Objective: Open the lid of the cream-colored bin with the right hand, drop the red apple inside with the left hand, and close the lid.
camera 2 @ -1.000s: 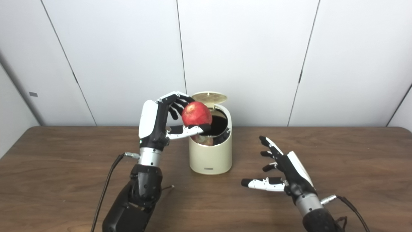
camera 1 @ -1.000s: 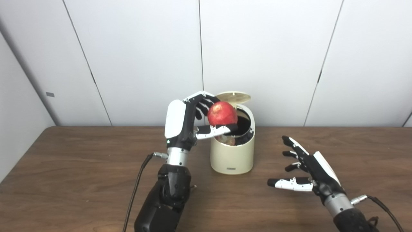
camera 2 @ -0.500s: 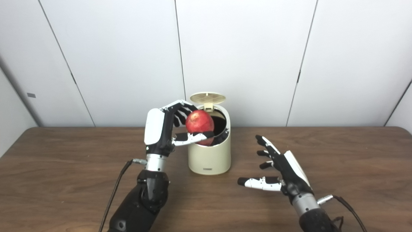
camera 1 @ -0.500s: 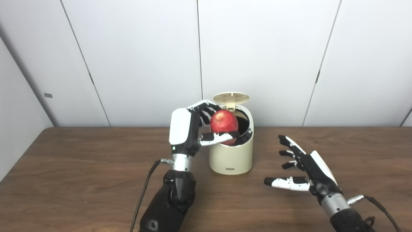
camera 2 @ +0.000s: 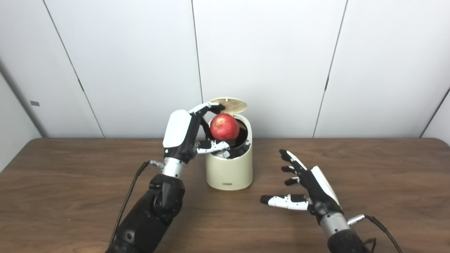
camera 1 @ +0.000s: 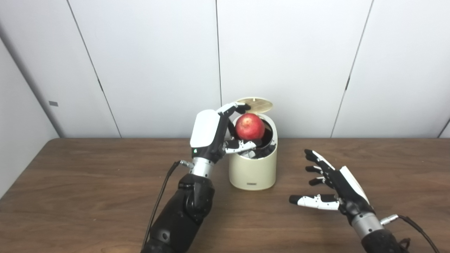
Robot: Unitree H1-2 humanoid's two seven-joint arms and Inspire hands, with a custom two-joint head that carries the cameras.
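The left hand (camera 1: 211, 135) had its fingers (camera 1: 235, 107) curled around the apple (camera 1: 250, 127), the thumb reaching under the fruit from the near side and the other fingers wrapping over its left and far side. The apple was red with a paler speckled patch on top, and it sat directly over the mouth of the bin (camera 1: 252, 170), its lower part at or just below the rim; whether it touched the rim could not be told. The topmost fingertip lay close by the left edge of the lid (camera 1: 255, 104), which stood raised at the bin's 12 o'clock edge, hinged at the back and tilted so that its ribbed underside showed. Inside the bin, beneath the apple, a dark liner and some pale crumpled matter were partly visible, too small to identify.

The left forearm rose from the table (camera 1: 88, 189) at about 7 o'clock of the bin, with a black cable (camera 1: 160, 196) trailing from the wrist toward the bottom edge.

The right hand (camera 2: 313, 191) was at about 4 o'clock of the bin, well apart from it, low over the table. Its fingers were spread wide and held nothing, thumb pointing left, the rest angled toward the upper left. A cable (camera 2: 383, 228) ran from its wrist too.

White wall panels (camera 1: 316, 52) stood behind the table.
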